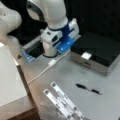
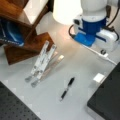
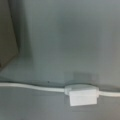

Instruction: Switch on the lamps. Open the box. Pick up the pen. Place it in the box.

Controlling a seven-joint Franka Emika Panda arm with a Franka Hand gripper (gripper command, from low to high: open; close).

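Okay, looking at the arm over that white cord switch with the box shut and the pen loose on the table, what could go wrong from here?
The switch sits loose on a thin cord; a push might slide it instead of clicking it.
The pen lies free and could roll if nudged.
The box is shut, close beside the arm, so a swing could hit it.

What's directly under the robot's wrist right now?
In the wrist view, a white inline switch on its white cord lies on the grey table. The gripper does not show there; whatever lies beneath the switch is covered.
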